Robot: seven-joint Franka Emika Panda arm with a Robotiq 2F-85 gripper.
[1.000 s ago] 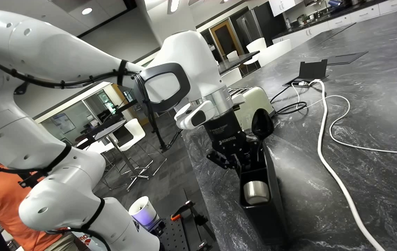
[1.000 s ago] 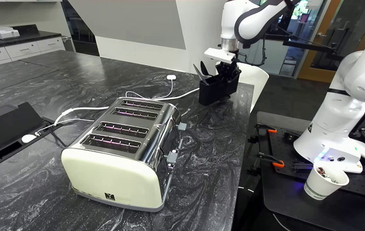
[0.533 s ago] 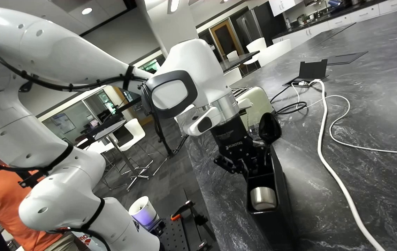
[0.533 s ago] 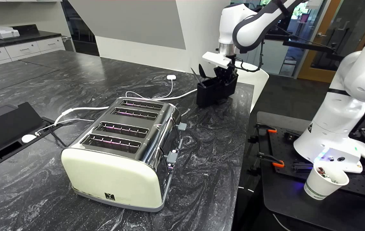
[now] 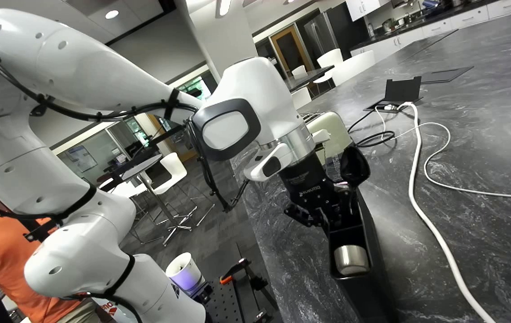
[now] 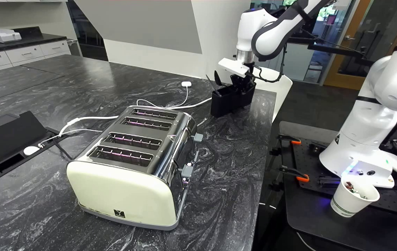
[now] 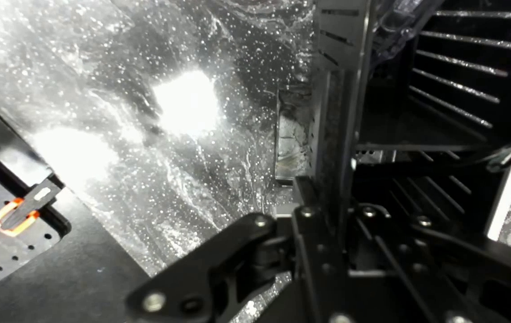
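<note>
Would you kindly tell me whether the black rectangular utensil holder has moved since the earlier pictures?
Yes: against the unmoved boxy cream-and-chrome toaster, the holder has shifted slightly left in an exterior view.

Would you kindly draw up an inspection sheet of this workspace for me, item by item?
Surface: dark marbled counter, showing bright glare in the wrist view.
Job's things: black utensil holder; a metal cylinder sits in one compartment, and a black spoon sticks up from the holder.
Clutter: cream toaster on the counter; paper cup on the black stand.
Grippers: jaws shut on one wall of the holder.
Cables: thick white cable and thin white cord lie across the counter; black cord near the toaster.
Surroundings: person in an orange shirt; white chair beyond the counter.
</note>
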